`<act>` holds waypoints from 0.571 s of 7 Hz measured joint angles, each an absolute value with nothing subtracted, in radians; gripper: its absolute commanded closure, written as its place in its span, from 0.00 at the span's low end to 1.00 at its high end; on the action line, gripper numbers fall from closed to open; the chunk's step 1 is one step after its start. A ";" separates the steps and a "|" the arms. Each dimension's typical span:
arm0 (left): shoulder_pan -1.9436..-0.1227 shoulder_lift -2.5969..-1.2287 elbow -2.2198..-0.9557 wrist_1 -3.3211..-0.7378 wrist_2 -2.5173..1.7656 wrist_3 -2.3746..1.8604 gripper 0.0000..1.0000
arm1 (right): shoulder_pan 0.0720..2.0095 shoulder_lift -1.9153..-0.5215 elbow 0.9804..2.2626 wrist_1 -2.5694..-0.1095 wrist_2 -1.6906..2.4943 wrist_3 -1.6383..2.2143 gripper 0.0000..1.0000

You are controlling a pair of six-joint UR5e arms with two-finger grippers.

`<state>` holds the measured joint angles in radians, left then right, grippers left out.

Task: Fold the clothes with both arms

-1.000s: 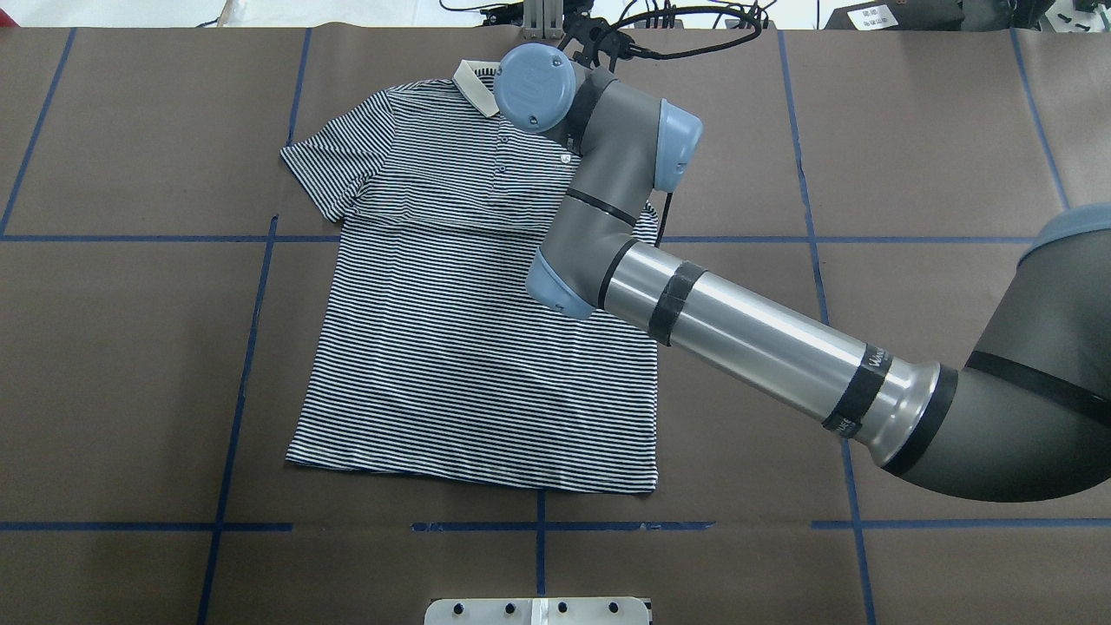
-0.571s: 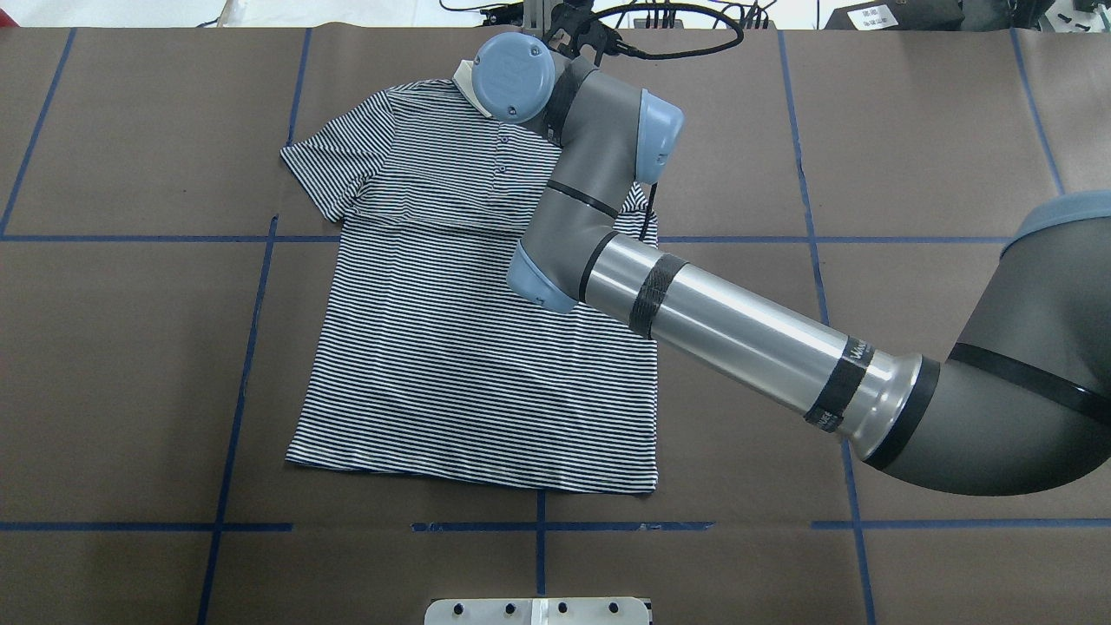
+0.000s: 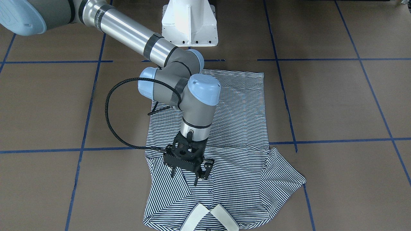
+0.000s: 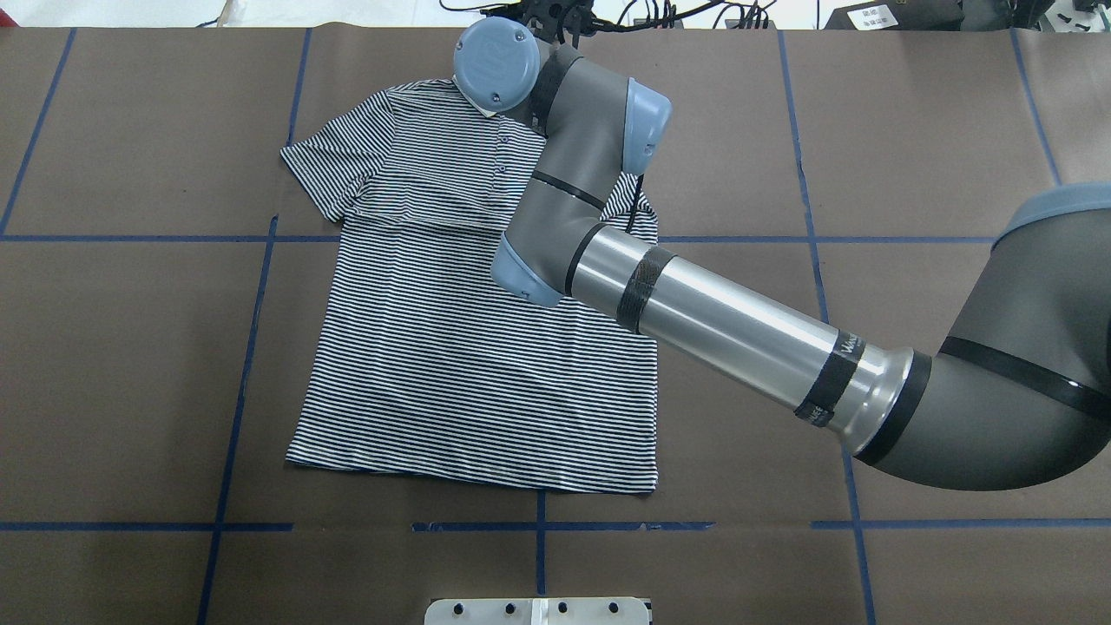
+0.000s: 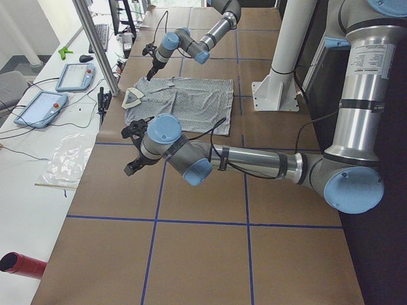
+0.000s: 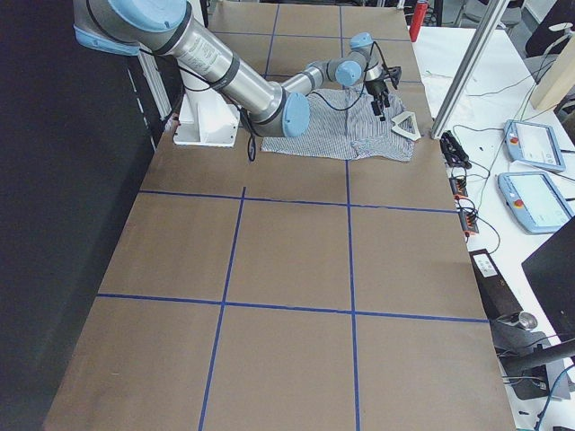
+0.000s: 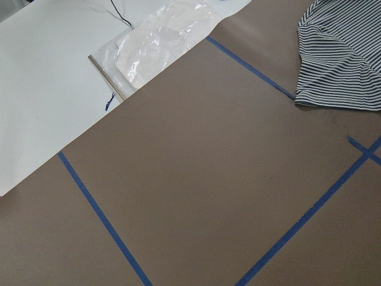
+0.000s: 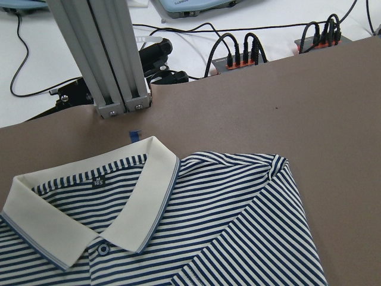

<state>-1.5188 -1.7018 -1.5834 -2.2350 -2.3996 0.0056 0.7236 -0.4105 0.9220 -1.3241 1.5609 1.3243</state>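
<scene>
Currently the shirt (image 4: 434, 347) lies flat and face up on the tabletop (image 4: 130, 391), with its collar (image 8: 89, 202) toward the far edge and its hem toward the robot. Its sleeve (image 4: 334, 169) on the robot's left is spread out; the other appears folded in over the chest. The right arm (image 4: 720, 317) reaches across the shirt. The right pincer (image 3: 191, 176) points down over the chest, just beside the placket (image 3: 209, 195) and short of the collar. Its jaws stand apart and hold nothing; whether the tips touch the cloth I cannot tell. The left arm (image 5: 254, 162) stretches high over bare tabletop, apart from the shirt. The left pincer (image 5: 130, 166) shows only in the side view, so I cannot tell whether it is apart or together.
</scene>
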 measured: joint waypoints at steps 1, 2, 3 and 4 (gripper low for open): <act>-1.473 -1.763 -1.561 -2.235 -2.397 -0.134 0.00 | 0.770 -0.455 0.977 -1.329 1.652 1.232 0.00; -1.416 -1.844 -1.520 -2.239 -2.368 -0.263 0.00 | 0.825 -0.536 1.066 -1.331 1.745 1.126 0.00; -1.355 -1.919 -1.474 -2.260 -2.301 -0.373 0.00 | 0.886 -0.635 1.159 -1.328 1.836 1.011 0.00; -1.279 -1.963 -1.448 -2.311 -2.207 -0.493 0.00 | 0.945 -0.730 1.240 -1.323 1.920 0.903 0.00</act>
